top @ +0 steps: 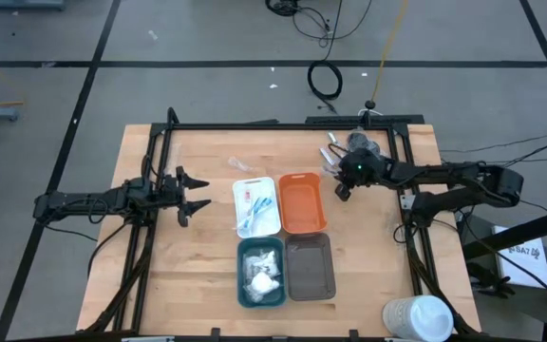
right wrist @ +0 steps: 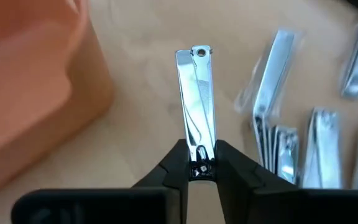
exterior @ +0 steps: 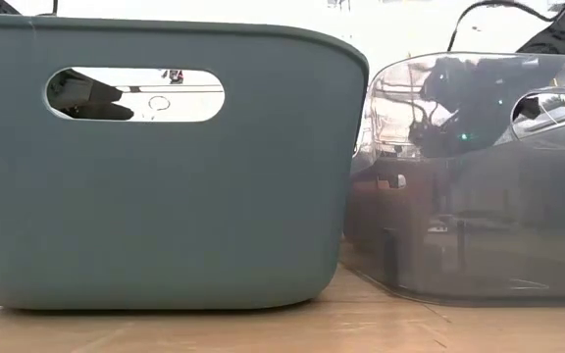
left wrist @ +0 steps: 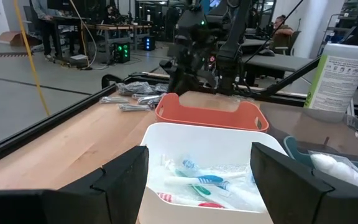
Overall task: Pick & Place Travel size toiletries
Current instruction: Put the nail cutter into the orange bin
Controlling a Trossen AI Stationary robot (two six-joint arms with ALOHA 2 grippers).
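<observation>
The wooden table (top: 198, 275) is bounded by a dark frame along its far, left and right edges, and four trays are grouped at its middle: the white tray (top: 257, 205) and orange tray (top: 301, 201) on the far row, the teal tray (top: 260, 272) and grey tray (top: 311, 267) toward the near edge. Open board is left on either side of the trays. A big white cup (top: 419, 318) stands at the near right corner, clear of the likely path.

The left gripper (top: 194, 193) is held wide open near the left edge, level with the white tray, with nothing between its fingers.

The right gripper (right wrist: 197, 169) is placed near the far right corner, just beside the orange tray, and is closed on one end of a silver nail clipper (right wrist: 196, 102). More clippers (right wrist: 303, 137) are spread on the wood alongside it, close to the far frame rail.

The clipper is judged light, rigid and slick: polished metal, narrow, pinched only at its tip, so it could pivot or slip between the pads. A grip nearer its middle would be steadier. The orange tray's wall (right wrist: 36, 93) must be cleared if the piece is carried that way; little room is left between wall and clipper.
</observation>
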